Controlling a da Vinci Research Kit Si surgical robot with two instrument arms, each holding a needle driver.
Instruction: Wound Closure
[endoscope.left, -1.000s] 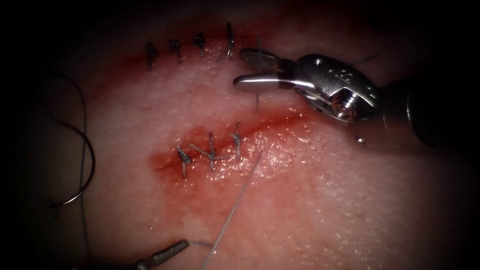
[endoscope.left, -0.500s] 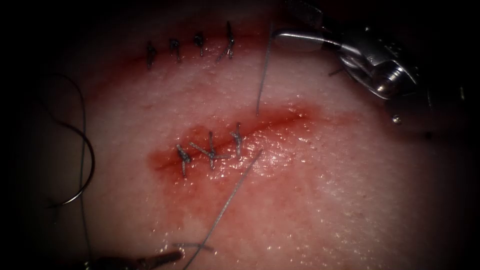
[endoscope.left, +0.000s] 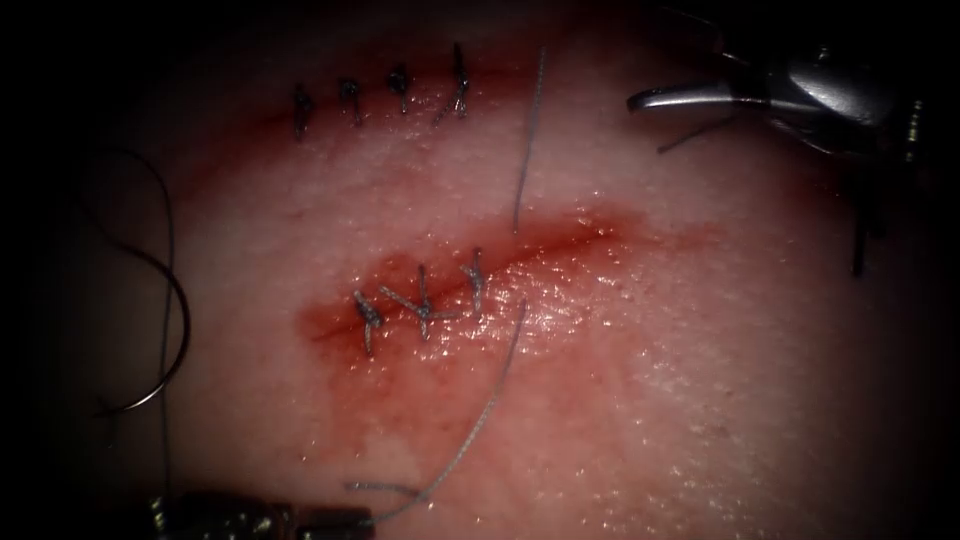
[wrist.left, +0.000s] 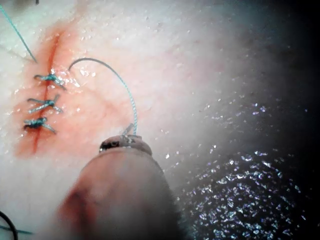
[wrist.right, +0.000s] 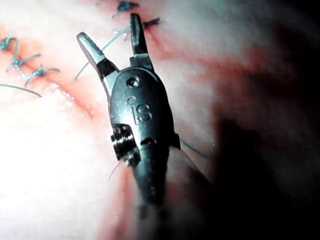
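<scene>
The needle (endoscope.left: 172, 330) lies free at the far left of the endoscope view, well to the left of the cut, resting on the tissue (endoscope.left: 650, 400) with neither tool holding it and its curve not driven into the tissue. A dark strand of thread (endoscope.left: 165, 230) runs alongside it.

The left tool (endoscope.left: 330, 520) sits at the lower edge of the endoscope view, left of centre. Its jaws are pressed together on the end of a thread (endoscope.left: 480, 420) that rises in a loose arc toward the cut. In the left wrist view, the same thread (wrist.left: 127, 95) curves from the left tool (wrist.left: 125, 142) to the tissue beside the knots.

The cut (endoscope.left: 480, 275) lies at the centre, marked by red fluid (endoscope.left: 340, 320). Three knotted stitches (endoscope.left: 422, 300) close its left portion; its right portion remains unstitched. A second row of four stitches (endoscope.left: 400, 90) lies above it. A straight thread end (endoscope.left: 525, 150) stands between the two rows.

The right tool (endoscope.left: 650, 98) is at the upper right of the endoscope view, well apart from the cut. In the right wrist view, the right tool (wrist.right: 112, 37) has its jaws spread and holds nothing.
</scene>
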